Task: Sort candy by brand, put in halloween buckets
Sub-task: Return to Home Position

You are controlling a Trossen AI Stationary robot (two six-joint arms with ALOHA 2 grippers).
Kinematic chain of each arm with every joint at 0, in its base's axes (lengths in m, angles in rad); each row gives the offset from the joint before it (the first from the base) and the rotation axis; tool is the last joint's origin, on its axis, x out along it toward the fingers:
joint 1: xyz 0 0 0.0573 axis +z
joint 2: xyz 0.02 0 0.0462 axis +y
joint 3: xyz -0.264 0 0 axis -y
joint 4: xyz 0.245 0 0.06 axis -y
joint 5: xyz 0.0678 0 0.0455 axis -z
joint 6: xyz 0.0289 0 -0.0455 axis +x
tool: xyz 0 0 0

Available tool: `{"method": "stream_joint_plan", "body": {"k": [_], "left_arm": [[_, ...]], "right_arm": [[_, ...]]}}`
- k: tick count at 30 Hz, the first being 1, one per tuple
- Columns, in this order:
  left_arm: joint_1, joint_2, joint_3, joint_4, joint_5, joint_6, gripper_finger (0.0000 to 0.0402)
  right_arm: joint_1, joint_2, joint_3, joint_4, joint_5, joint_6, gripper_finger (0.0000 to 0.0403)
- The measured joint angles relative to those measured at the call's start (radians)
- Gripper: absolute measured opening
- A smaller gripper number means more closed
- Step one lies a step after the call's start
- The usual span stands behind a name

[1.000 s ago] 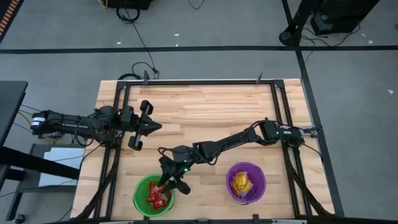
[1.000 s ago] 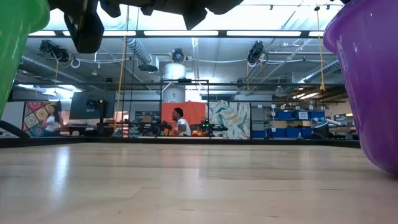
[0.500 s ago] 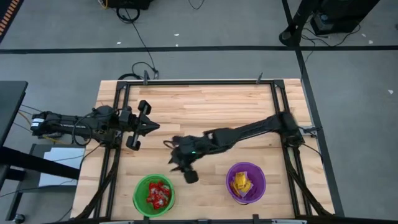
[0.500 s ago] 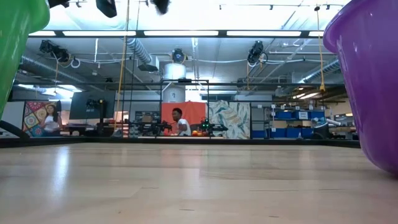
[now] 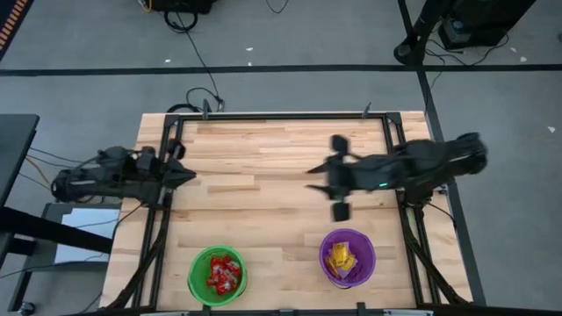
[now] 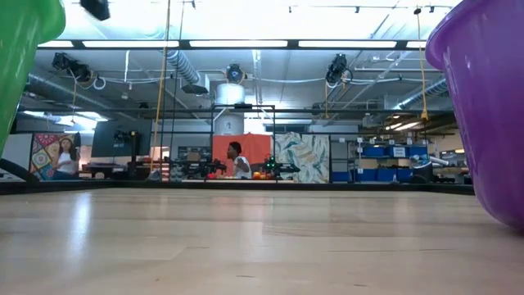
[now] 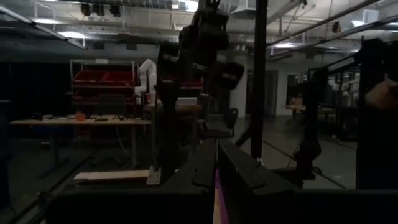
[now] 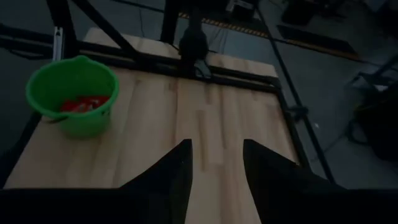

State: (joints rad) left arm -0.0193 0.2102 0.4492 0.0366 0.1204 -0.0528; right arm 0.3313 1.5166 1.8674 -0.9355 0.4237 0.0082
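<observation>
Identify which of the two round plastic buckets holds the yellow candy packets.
The purple round plastic bucket holds the yellow packets; the green round plastic bucket holds only red packets.

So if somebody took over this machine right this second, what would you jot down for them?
Left gripper: shut, nothing seen in it, at the table's left edge.
Right gripper: open, empty, over the table's right half.
Red candy lies in the green bucket. Yellow candy lies in the purple bucket. Both buckets stand near the front edge.
Done: sorting looks finished, with no loose candy showing on the table.
Left: probably only parking both arms.
</observation>
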Motion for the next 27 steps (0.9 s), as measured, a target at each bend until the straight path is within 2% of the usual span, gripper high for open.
{"method": "stream_joint_plan", "body": {"k": [5,10,15,21,27], "left_arm": [[0.0,-0.155,-0.01,-0.175,-0.024,-0.028,0.0023],[0.0,-0.211,-0.01,-0.297,-0.024,-0.03,0.0023],[0.0,-0.207,-0.011,-0.333,-0.024,-0.03,0.0023],[0.0,-0.206,-0.011,-0.384,-0.023,-0.03,0.0023],[0.0,-0.206,-0.011,-0.413,-0.023,-0.03,0.0023]], "right_arm": [[0.078,-0.168,-0.097,-0.061,0.028,0.042,0.0154],[0.13,-0.37,-0.346,0.023,-0.034,0.139,0.0154],[0.173,-0.603,-0.693,0.305,-0.144,0.153,0.0154],[0.184,-0.886,-1.098,0.655,-0.15,0.141,0.0154],[0.184,-1.101,-1.375,0.945,-0.188,0.126,0.0154]]}}
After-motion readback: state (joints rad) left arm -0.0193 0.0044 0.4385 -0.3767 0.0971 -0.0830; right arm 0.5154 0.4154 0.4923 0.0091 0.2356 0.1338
